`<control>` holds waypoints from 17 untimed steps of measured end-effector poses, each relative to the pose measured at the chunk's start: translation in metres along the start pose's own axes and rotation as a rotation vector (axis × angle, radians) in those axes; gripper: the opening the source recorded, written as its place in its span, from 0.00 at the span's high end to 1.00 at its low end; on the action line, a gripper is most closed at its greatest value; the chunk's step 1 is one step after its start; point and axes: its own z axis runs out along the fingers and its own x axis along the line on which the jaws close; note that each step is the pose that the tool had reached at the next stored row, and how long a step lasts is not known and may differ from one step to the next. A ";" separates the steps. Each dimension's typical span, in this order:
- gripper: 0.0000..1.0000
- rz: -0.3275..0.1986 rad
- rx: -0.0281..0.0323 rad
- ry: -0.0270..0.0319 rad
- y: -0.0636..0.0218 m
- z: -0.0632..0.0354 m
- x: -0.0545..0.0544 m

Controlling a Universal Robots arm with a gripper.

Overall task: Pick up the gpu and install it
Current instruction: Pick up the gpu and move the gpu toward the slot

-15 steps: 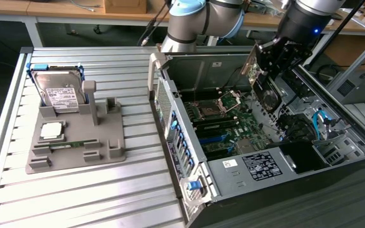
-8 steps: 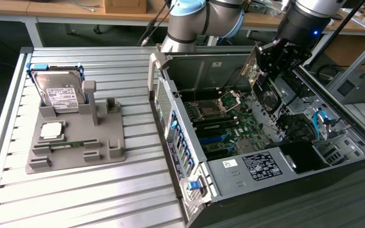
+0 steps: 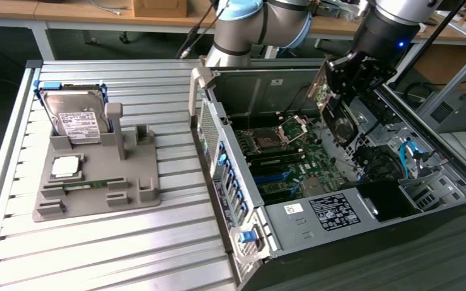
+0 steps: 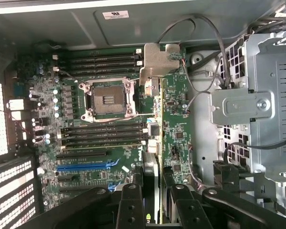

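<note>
**A:** What is to be seen, taken from the largest thing down?

**B:** A slatted metal table (image 3: pixel 95 254) is seen. An open computer case (image 3: pixel 216 139) is laid on it toward the exterior view's right. A grey holder (image 3: pixel 140 182) is set well apart at the exterior view's left. A hard drive (image 3: pixel 75 118) is propped in the holder and a memory stick (image 3: pixel 94 182) is stood on edge in it. Inside the case the main board (image 4: pixel 109 143) is exposed, with its empty processor socket (image 4: pixel 107 100) and a blue slot (image 4: pixel 83 167).

**A:** And where is the graphics card found?

**B:** The graphics card (image 3: pixel 336 112) is carried by the arm over the open case, above the main board and clear of it. From the wrist it is viewed nearly edge-on (image 4: pixel 167 124), with its silver bracket (image 4: pixel 159 59) at the end farthest from the fingers. It is judged not yet seated in any slot.

**A:** How are the jaws set?

**B:** The gripper (image 4: pixel 155 202) is clenched on the card. The thin board is pinched between the two fingers (image 4: pixel 131 207) near the end opposite the bracket.

**A:** How is such a card expected to handle?

**B:** It is judged light and stiff, but fragile. Its faces are studded with small parts that could be crushed or knocked off. It is best taken by the bare board edges or the bracket, with the contact edge left untouched. Because it is so thin, it could pivot in the grip if it is pressed off-centre.
</note>
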 end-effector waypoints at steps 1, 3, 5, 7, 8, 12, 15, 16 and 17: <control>0.73 0.000 0.0000 0.0000 0.0000 0.0004 0.000; 0.73 0.000 0.0001 0.0000 0.0000 0.0013 0.000; 0.73 0.000 0.0000 0.0000 -0.0001 0.0022 0.000; 0.73 0.000 0.0000 0.0000 -0.0001 0.0031 0.000; 0.73 0.000 0.0000 0.0000 -0.0001 0.0036 0.000; 0.73 0.000 -0.0001 0.0000 -0.0002 0.0056 0.000; 0.73 0.000 0.0001 0.0000 -0.0003 0.0071 0.000; 0.73 0.000 0.0000 0.0000 -0.0003 0.0075 0.000; 0.73 0.000 0.0001 0.0000 -0.0003 0.0079 0.000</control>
